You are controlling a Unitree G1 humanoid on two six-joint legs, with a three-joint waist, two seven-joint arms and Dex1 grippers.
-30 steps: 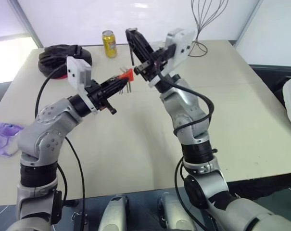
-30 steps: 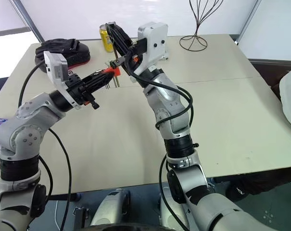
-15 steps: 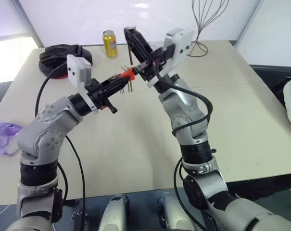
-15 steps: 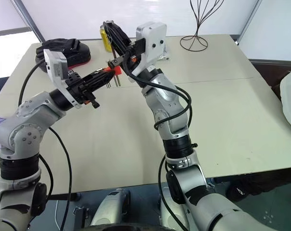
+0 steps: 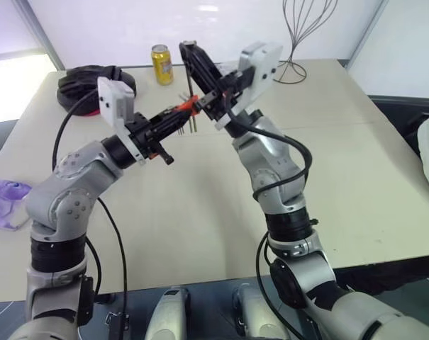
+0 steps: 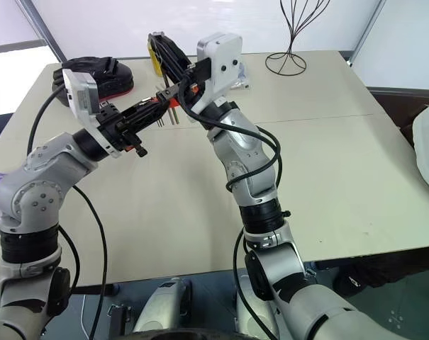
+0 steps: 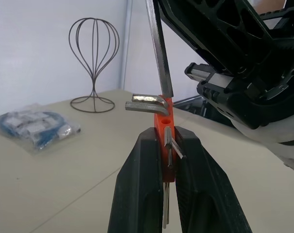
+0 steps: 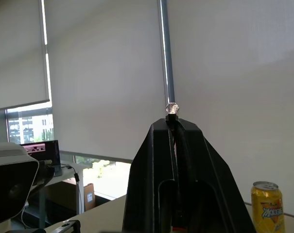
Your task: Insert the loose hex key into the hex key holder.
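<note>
My left gripper [image 7: 165, 133] is shut on the orange-red hex key holder [image 7: 163, 114], held up above the table; several short dark keys stick out of the block. The holder [image 5: 188, 106] sits at the left fingertips in the head views. My right gripper [image 5: 188, 49] reaches in from above, shut on the loose hex key [image 7: 160, 53]. The key's long leg runs straight down and its lower end meets the top of the holder. In the right wrist view the key's end [image 8: 172, 108] glints between the closed fingers [image 8: 151, 165].
A yellow can [image 5: 161, 64] and a black bag [image 5: 93, 81] stand at the table's far left. A wire stand [image 5: 299, 35] is at the far edge, with a clear packet of blue items [image 7: 37, 128] near it. A purple item [image 5: 5, 202] lies on the table at its left side.
</note>
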